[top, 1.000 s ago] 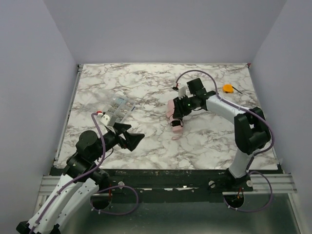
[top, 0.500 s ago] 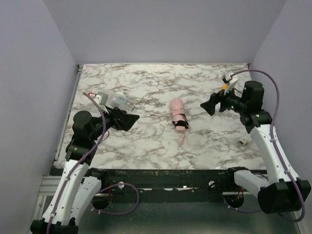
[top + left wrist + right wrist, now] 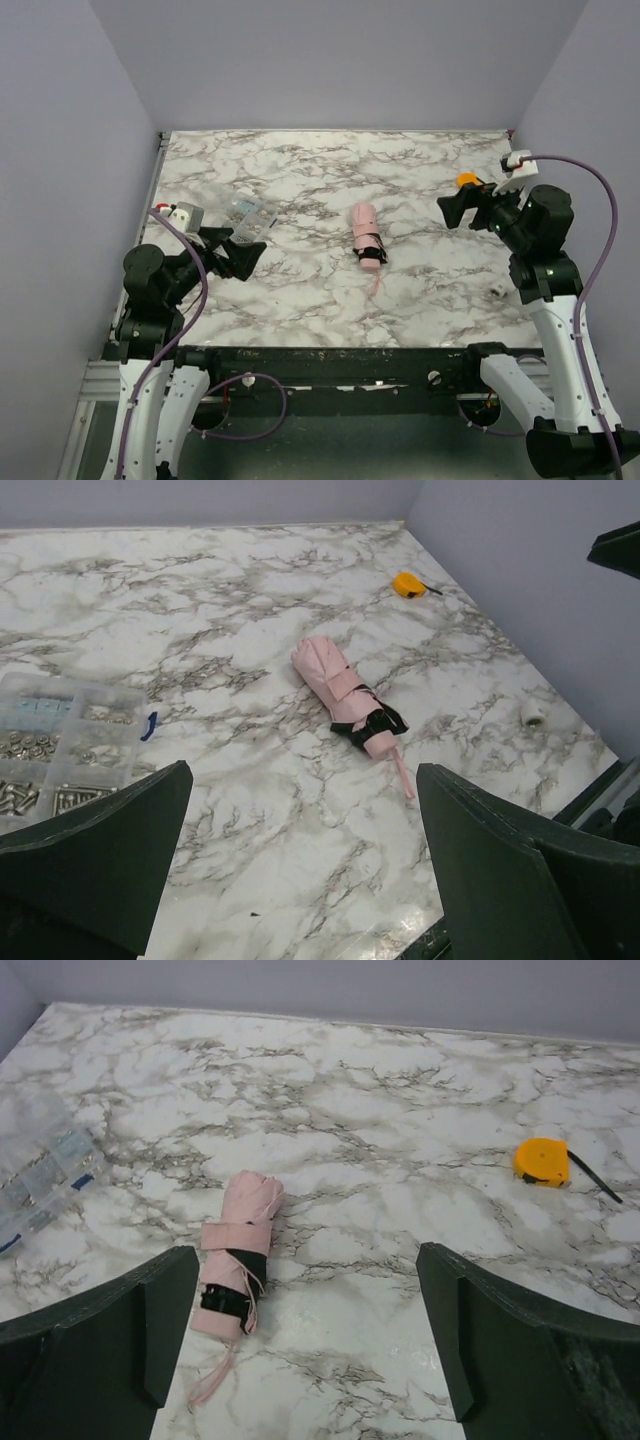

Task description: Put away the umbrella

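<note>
Now the umbrella [image 3: 366,240] is seen rolled and strapped in the middle of the table [image 3: 300,180]. The left gripper [image 3: 248,258] and right gripper [image 3: 447,213] are spread wide, nothing held, well apart from it. The job looks done; only resting is needed.

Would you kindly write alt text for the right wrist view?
A rolled pale pink umbrella lies on the marble table, free of the open right pincer. An orange object sits at frame right, a clear box at frame left.
</note>
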